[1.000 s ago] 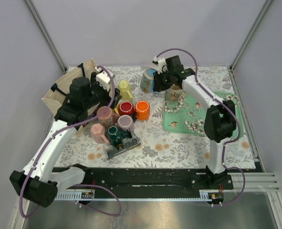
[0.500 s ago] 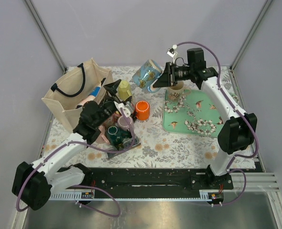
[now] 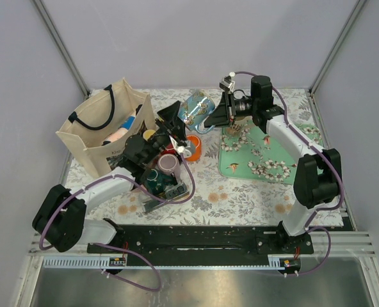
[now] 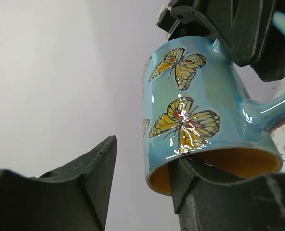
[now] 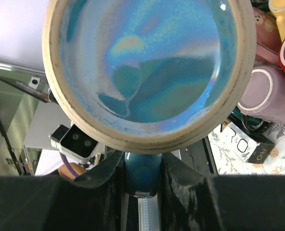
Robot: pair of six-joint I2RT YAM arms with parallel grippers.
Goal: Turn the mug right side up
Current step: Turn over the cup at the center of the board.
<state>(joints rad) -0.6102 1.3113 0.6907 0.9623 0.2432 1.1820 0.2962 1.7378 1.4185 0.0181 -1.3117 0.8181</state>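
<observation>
The right gripper [image 5: 142, 179] is closed on the handle [image 5: 141, 185] of the butterfly mug [image 3: 196, 105] and holds it in the air above the table [image 3: 241, 198]. The mug's flat glazed bottom fills the right wrist view. So the long axis of the mug runs away from this gripper toward the left arm. It is tilted, with the mouth turned to the left and downward, and the mug is not yet right side up.

The left gripper [image 4: 145, 159] is directly at this mouth, reaching up from below. Its jaws are open. One finger [image 4: 205, 192] sits inside the yellow mouth, close against the rim. The other finger [image 4: 84, 178] stands outside the blue wall, with a clear gap to it. The wall near the rim therefore lies between the two fingers, but it is not pinched.

I judge that the coming move depends on this one relation, that the mouth faces the left gripper and the bottom faces the right one. If the left jaws close on the wall, the right gripper could let go of the handle. The left wrist could then roll the mouth upward. A thin grip on the glossy wall may slip while turning.

Under the held mug, on the left side, other mugs [image 3: 169, 164] stand close together. The green tray [image 3: 241, 167] lies under the right gripper.
</observation>
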